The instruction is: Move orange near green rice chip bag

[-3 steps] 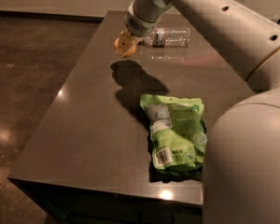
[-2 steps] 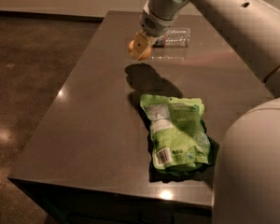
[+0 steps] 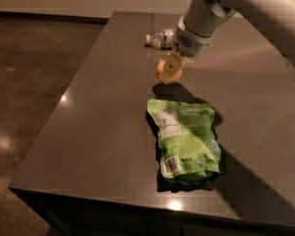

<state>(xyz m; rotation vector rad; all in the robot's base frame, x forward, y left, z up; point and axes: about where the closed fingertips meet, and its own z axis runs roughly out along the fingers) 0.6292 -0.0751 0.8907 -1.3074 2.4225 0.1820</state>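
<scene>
The green rice chip bag [image 3: 186, 135] lies flat on the dark table [image 3: 98, 122], label side up, near the front right. My gripper [image 3: 171, 69] hangs just beyond the bag's far end and is shut on the orange [image 3: 163, 73], which shows partly behind a pale finger. The orange is held a little above the table, over its shadow next to the bag's top edge.
A clear plastic water bottle [image 3: 161, 37] lies on its side at the far part of the table, behind the gripper. My white arm [image 3: 255, 4] spans the upper right. The table's left edge drops to a dark floor [image 3: 29, 82].
My gripper has carried the orange from near the water bottle toward the front and right, closer to the bag's far end. The camera view has not shifted.
</scene>
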